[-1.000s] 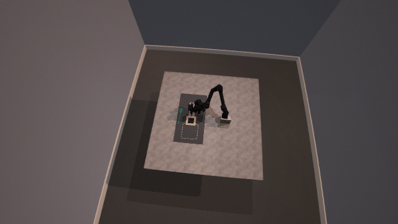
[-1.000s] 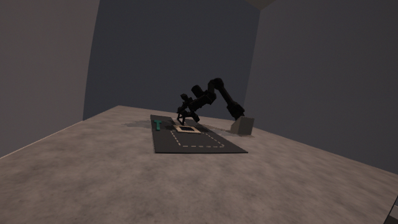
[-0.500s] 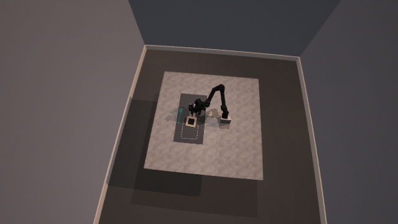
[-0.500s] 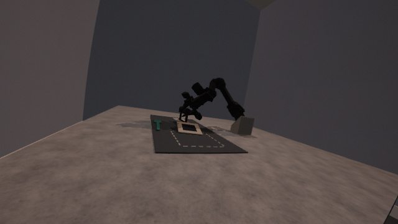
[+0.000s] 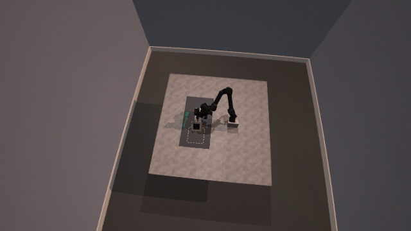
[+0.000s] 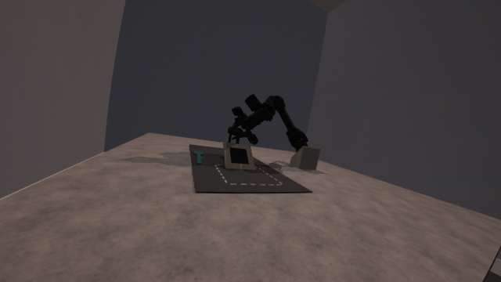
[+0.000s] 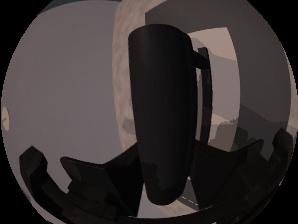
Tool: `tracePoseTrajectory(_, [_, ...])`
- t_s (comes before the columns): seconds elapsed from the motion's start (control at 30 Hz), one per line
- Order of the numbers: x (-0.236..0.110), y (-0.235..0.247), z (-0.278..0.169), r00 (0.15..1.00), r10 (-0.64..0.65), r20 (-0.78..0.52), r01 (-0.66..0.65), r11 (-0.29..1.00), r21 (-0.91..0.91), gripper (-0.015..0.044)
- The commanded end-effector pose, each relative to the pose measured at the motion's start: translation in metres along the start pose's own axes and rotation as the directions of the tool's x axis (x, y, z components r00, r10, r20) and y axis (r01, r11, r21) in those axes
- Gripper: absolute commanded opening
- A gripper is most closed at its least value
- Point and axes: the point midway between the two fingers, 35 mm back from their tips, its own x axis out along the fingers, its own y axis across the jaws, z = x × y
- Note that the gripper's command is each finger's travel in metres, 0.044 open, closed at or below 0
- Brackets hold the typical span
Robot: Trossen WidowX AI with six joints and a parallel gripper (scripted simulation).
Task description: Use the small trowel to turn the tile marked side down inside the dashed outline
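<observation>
The table carries a dark mat, and the arm reaches over the mat's far end from its pale base block. From here the risks run as follows.

The tile is propped up on one edge at the far side of the dashed outline. Its black marked face shows toward the outline and it leans back toward the arm. It appears not yet past upright. If the push from behind eases or slips off, the tile will likely drop back with the mark facing up.

Its lower edge rests on the mat about at the far dashes of the outline. A push that is too low or too quick could slide that edge forward instead of pivoting it, so the tile lands askew or partly across the dashes.

The gripper hangs just behind the tile's top edge, clamped on a dark tool that fills the wrist view, which I take to be the trowel. I cannot tell exactly where its tip meets the tile. If it rides over the top edge, the fingers themselves could strike the tile.

A small teal object lies on the mat well to the side. It only matters when the arm later swings clear.
</observation>
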Motion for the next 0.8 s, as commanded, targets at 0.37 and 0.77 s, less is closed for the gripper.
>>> tracePoseTrajectory(0.37, [-0.008, 0.017, -0.048, 1.0, 0.023, -0.003, -0.023, 1.0, 0.015, 0.0])
tracePoseTrajectory(0.77, [-0.005, 0.013, -0.066, 1.0, 0.023, -0.003, -0.023, 1.0, 0.016, 0.0])
